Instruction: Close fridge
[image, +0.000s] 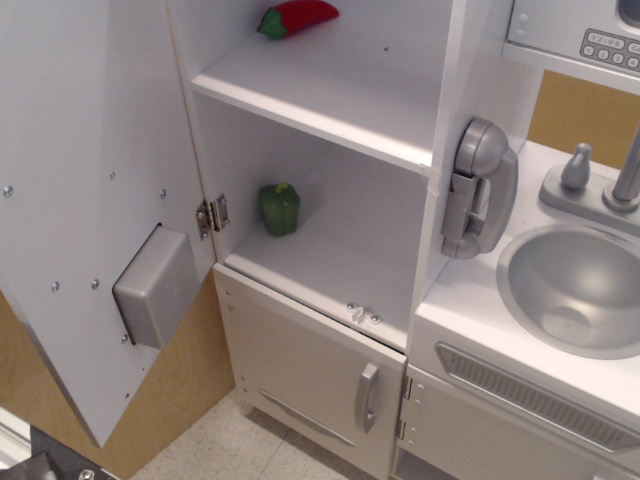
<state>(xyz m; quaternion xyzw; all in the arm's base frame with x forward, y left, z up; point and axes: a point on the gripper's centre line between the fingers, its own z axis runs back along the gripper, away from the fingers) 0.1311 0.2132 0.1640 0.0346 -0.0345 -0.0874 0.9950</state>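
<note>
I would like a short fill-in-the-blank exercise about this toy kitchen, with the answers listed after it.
1. The fridge door stands ____.
2. The green pepper sits on the ____ shelf.
3. The red chili lies on the ____ shelf.
4. To the right of the phone is a grey ____.

Answers: open; lower; upper; sink

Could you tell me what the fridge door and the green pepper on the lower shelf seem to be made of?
Fridge door: likely white-painted wood or fibreboard, matte, with visible screw heads and a metal hinge. Green pepper: seemingly moulded plastic, smooth with a slight sheen.
</note>
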